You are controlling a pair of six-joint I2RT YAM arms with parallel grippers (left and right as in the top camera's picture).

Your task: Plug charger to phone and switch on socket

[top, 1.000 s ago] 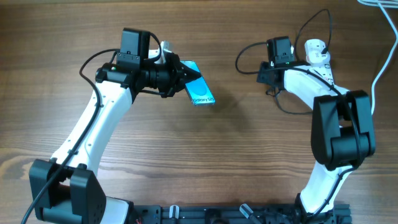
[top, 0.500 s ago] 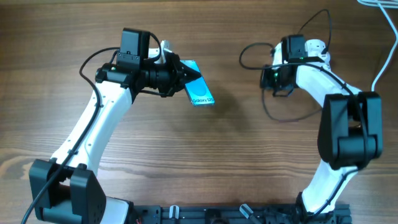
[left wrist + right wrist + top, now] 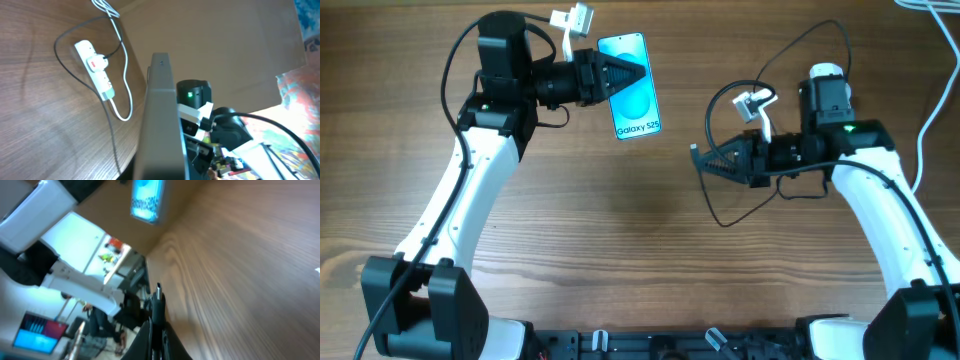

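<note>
The phone, its teal screen facing up, is held off the table at the far left-centre by my left gripper, which is shut on its left edge. The left wrist view shows the phone edge-on. My right gripper is shut on the charger's black plug tip, which points to the back, a short way off from the phone. In the right wrist view the plug sticks out between the fingers, with the phone ahead. The white socket lies beyond, mostly hidden overhead by my right arm.
The charger's thin black cable loops below and behind the right gripper and runs back to the socket. A white cable hangs along the far right edge. A white end of the socket shows above the right wrist.
The right gripper closed on the charger plug near the socket and carried it left toward the middle. The left arm moved the phone farther back and turned its screen up.
</note>
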